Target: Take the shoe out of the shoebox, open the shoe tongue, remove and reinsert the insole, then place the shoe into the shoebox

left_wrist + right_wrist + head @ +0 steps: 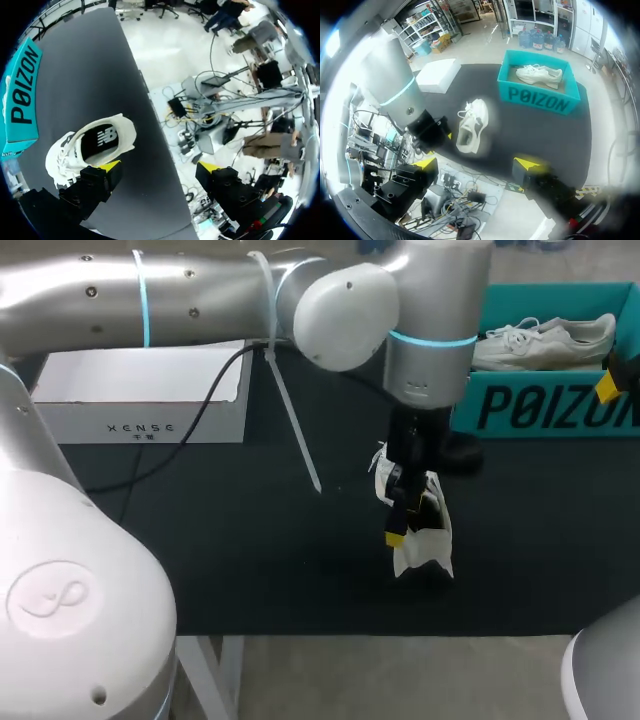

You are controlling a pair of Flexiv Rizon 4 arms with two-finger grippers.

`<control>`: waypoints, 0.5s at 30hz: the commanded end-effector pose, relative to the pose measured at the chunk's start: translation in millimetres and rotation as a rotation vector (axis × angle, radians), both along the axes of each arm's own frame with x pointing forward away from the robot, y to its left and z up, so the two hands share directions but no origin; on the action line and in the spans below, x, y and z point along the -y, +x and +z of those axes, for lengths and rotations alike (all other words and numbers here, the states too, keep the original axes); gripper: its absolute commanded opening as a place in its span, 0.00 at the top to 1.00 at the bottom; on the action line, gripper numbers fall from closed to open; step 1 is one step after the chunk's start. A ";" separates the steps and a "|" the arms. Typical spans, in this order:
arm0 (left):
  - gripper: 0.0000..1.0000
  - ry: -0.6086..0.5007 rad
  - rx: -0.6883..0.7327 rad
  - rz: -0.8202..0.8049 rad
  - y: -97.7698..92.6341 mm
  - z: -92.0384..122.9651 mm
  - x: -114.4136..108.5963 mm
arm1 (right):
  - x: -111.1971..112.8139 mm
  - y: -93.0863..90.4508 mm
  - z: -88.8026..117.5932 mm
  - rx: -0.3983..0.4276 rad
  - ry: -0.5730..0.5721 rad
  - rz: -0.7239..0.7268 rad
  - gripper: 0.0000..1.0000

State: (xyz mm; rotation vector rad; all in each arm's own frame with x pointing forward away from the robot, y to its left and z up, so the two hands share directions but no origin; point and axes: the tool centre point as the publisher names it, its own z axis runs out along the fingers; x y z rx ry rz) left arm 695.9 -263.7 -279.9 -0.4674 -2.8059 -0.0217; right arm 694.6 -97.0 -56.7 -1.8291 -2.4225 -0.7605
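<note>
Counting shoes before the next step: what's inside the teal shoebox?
One white lace-up sneaker lies inside the teal cardboard shoebox, on its brown floor. Whatever is under the sneaker is hidden.

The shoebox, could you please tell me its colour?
Shoebox: teal with black lettering, clearest in the right wrist view.

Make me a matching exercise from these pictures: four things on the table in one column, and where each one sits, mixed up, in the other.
Things
1. teal shoebox
2. white box
3. loose shoe
4. second shoe

Places
A. inside the teal shoebox
B. back of the table, on the robot's left
C. on the black mat, near the middle
D. back of the table, on the robot's right

Pairs: 1-D, 2-B, 3-C, 4-A
</note>
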 end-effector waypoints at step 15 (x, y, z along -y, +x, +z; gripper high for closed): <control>0.00 0.111 0.221 0.281 -4.3 -29.6 20.3 | -0.9 2.7 0.6 -0.006 -0.002 0.000 0.00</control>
